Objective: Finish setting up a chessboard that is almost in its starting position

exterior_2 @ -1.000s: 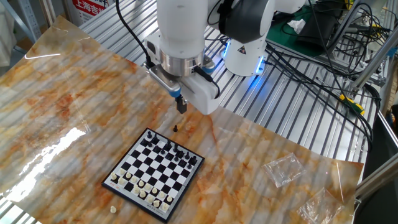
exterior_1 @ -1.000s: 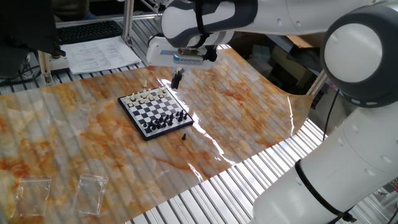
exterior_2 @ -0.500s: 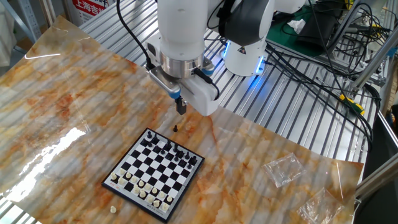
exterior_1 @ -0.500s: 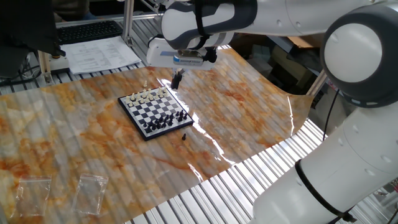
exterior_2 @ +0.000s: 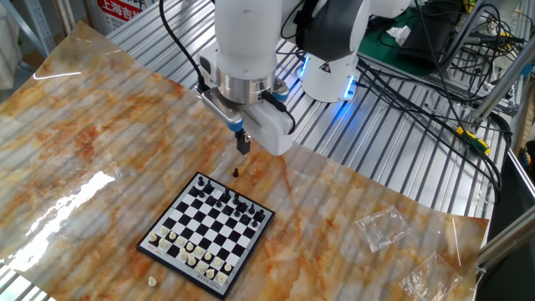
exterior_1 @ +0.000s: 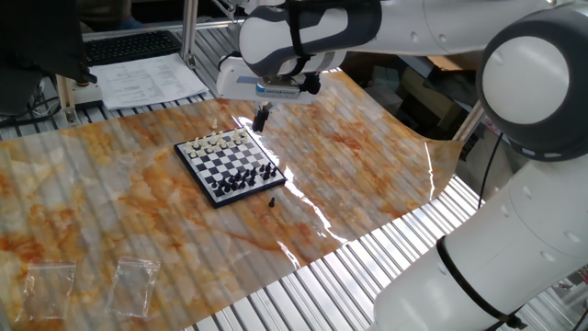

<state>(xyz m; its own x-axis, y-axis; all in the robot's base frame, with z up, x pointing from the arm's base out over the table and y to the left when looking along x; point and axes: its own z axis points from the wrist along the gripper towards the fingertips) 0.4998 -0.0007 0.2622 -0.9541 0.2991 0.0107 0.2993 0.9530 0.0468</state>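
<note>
The robot's dark two-finger gripper (exterior_2: 243,144) hangs in the air above the desk (exterior_2: 100,142), pointing straight down from the white wrist. Its fingers look pressed close together with nothing visible between them, though at this size a very small object could not be ruled out. In the other fixed view the gripper (exterior_1: 261,118) shows as a thin dark stub over the far edge of the board.

Just below the gripper, a tiny black chess piece (exterior_2: 236,173) stands upright on the desk, apart from the board and close to its black-side corner. The same piece (exterior_1: 272,201) appears just off the near edge of the board in the other fixed view.

The small square travel chessboard with black-and-white checks and a dark rim (exterior_2: 207,233) lies flat on the orange-and-cream marbled sheet that covers the desk. Black pieces line the side nearer the gripper and cream pieces line the opposite side. A tiny cream chess piece (exterior_2: 153,283) sits on the desk just beyond the cream side; in the other view it (exterior_1: 214,124) stands off the far edge.

Two clear plastic bags (exterior_2: 380,227) (exterior_2: 435,278) lie flat well apart from the board.
</note>
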